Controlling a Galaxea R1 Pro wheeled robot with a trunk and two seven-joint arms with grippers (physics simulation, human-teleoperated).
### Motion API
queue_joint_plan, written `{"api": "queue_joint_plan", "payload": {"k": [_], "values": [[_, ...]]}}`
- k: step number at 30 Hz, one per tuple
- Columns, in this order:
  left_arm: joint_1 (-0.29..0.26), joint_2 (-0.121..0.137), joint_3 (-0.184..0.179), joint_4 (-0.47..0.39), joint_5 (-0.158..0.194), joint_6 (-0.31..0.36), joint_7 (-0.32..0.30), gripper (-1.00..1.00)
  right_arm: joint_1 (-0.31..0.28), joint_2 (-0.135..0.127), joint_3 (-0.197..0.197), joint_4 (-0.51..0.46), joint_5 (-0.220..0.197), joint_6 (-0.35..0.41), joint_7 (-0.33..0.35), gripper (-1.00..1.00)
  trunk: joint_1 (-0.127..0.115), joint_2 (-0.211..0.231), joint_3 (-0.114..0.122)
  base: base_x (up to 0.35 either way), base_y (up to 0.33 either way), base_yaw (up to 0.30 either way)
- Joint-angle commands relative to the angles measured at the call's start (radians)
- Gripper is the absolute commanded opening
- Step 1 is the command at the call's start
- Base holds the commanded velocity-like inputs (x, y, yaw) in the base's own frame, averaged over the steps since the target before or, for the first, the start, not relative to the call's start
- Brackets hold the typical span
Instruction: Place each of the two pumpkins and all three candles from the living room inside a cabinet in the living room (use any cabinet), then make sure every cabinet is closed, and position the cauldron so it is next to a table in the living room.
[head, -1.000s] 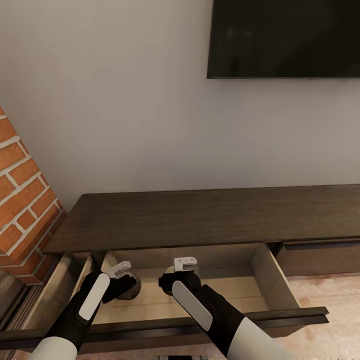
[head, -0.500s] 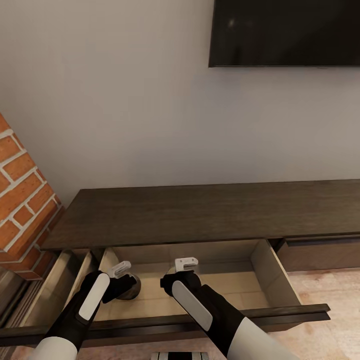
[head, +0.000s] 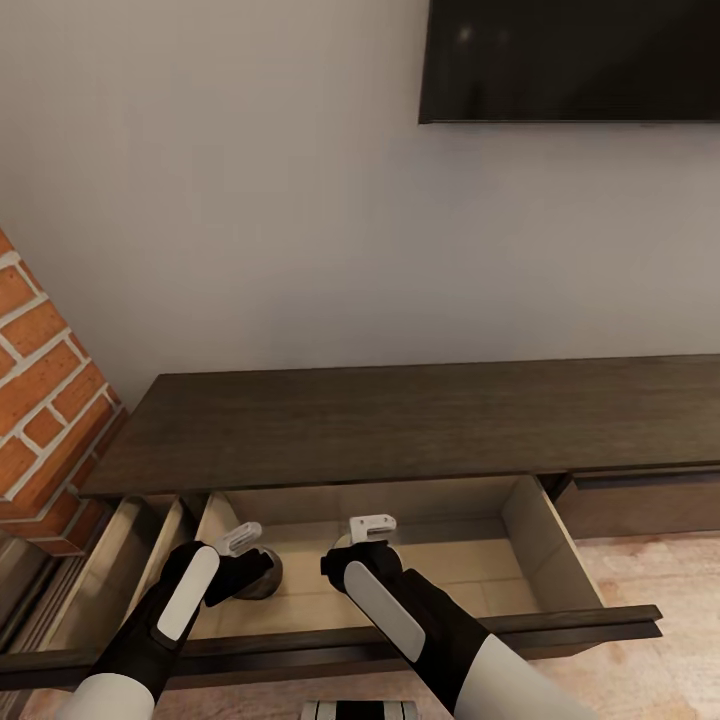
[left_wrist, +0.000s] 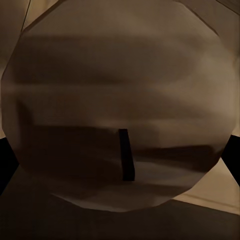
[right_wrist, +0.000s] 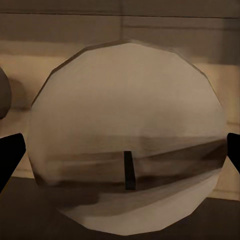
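Cabinet (head: 400, 425) runs along the wall ahead of both arms, dark wood top bare, with its left drawer (head: 470, 560) pulled out toward the robot, pale inside. Both grippers are lowered into that drawer, side by side and apart. Left gripper (head: 240, 545) has a round, glassy grey candle (head: 262, 575) between its black fingers; in the left wrist view the candle (left_wrist: 117, 105) sits between the two dark finger edges at the frame sides, a short black wick on its top face. Jaws stand wide on either side of it; contact with the pads cannot be told. Right gripper (head: 372, 528) is likewise above a second candle (right_wrist: 125, 150), pale and rounded with a black wick, lying between that gripper's dark fingers (right_wrist: 10, 157); whether they press it cannot be told either. In the head view this second candle is almost wholly hidden behind the right wrist. Part of the other candle's rounded side (right_wrist: 4, 97) shows beside it in the right wrist view, near but apart. Drawer front (head: 560, 628) lies nearer the robot than both grippers. Second drawer front (head: 640, 505), right of the right arm, is shut flush. Brick column (head: 45, 400) stands left of the left arm; dark screen (head: 570, 60) hangs on the wall above.
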Motion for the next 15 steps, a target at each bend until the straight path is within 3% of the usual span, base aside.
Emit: {"api": "queue_joint_plan", "payload": {"k": [1, 9, 10, 14, 15], "values": [[0.0, 0.001, -0.003, -0.002, 0.01, 0.001, 0.01, -1.0, -0.001, 0.0, 0.002, -0.001, -0.011, -0.002, -0.009, -1.0, 0.0, 0.0, -0.001, 0.0, 0.0, 0.0], [0.0, 0.002, -0.003, -0.002, 0.011, 0.002, 0.01, -1.0, -0.001, 0.0, 0.002, -0.001, -0.011, -0.002, -0.009, -1.0, 0.0, 0.0, -0.001, 0.0, 0.0, 0.0], [0.0, 0.002, -0.003, -0.002, 0.012, 0.002, 0.01, -1.0, -0.001, 0.0, 0.002, -0.001, -0.011, -0.002, -0.009, 1.0, 0.0, 0.0, -0.001, 0.0, 0.0, 0.0], [0.0, 0.003, -0.002, -0.002, 0.013, 0.002, 0.009, -1.0, -0.001, 0.0, 0.002, -0.001, -0.011, -0.002, -0.009, 1.0, 0.0, 0.0, -0.001, 0.0, 0.0, 0.0], [0.0, 0.003, -0.002, -0.002, 0.013, 0.002, 0.009, 1.0, -0.001, 0.0, 0.002, -0.001, -0.011, -0.002, -0.009, 1.0, 0.0, 0.0, -0.001, 0.0, 0.0, 0.0]]}}
